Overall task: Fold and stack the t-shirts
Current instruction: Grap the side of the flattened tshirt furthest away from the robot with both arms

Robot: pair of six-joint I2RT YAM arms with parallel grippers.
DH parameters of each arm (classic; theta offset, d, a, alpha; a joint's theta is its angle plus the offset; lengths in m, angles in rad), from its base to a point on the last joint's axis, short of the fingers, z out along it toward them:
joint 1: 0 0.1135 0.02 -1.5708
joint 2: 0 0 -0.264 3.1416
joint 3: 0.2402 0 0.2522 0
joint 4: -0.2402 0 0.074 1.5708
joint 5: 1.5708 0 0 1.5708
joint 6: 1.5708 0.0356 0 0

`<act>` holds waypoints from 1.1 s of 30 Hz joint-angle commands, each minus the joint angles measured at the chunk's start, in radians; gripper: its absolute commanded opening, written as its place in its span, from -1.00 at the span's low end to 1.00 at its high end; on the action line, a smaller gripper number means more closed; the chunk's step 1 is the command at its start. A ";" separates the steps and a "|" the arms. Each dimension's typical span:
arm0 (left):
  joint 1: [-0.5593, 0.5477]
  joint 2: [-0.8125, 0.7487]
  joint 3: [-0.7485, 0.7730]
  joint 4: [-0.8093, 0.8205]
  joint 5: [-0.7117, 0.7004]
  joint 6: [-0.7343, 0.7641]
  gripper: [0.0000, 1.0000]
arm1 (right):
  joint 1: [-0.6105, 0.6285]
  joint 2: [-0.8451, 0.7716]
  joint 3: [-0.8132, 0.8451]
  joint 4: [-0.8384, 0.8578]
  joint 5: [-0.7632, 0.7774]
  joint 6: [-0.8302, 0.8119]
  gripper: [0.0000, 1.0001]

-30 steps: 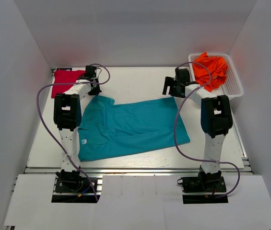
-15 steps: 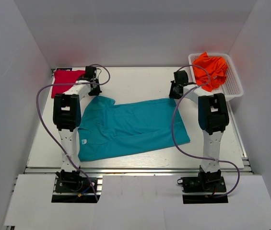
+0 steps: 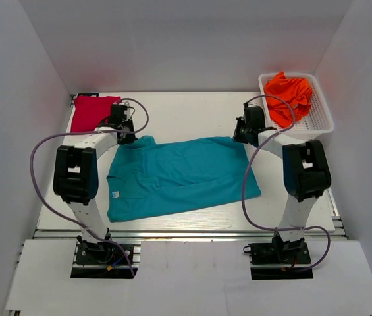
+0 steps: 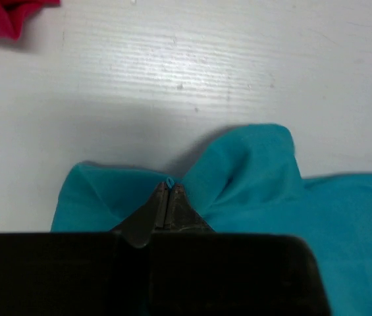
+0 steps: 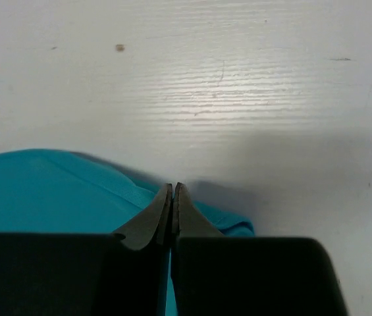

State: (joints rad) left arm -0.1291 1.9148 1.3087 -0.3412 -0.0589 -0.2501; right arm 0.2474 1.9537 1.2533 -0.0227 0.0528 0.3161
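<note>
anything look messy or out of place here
Only the orange shirt, crumpled in a heap in the white basket at the far right. The teal shirt lies spread but slanted, its far corners pinched by the left gripper and right gripper.

The white table (image 3: 192,112) carried a teal t-shirt (image 3: 179,178) spread flat across its middle, a red t-shirt (image 3: 90,113) at the far left corner, and a white basket (image 3: 322,118) at the far right (an orange t-shirt (image 3: 290,89) bunched inside).

A teal t-shirt (image 4: 258,191) fold tight between left jaws, red t-shirt (image 4: 4,16) top-left.
</note>
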 commanded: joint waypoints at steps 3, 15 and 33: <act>-0.007 -0.247 -0.197 0.122 0.062 -0.063 -1.00 | 0.013 -0.196 -0.140 0.188 -0.002 -0.020 -1.00; -0.007 -0.773 -0.626 0.117 0.088 -0.256 -1.00 | 0.016 -0.446 -0.368 0.195 0.018 -0.002 -1.00; -0.007 -1.186 -0.862 -0.117 0.088 -0.370 -1.00 | 0.012 -0.631 -0.541 0.129 0.012 0.015 -1.00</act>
State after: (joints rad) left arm -0.1349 0.7452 0.4652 -0.4103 0.0235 -0.5907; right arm 0.2623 1.3563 0.7376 0.1104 0.0502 0.3157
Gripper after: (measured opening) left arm 0.012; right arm 0.012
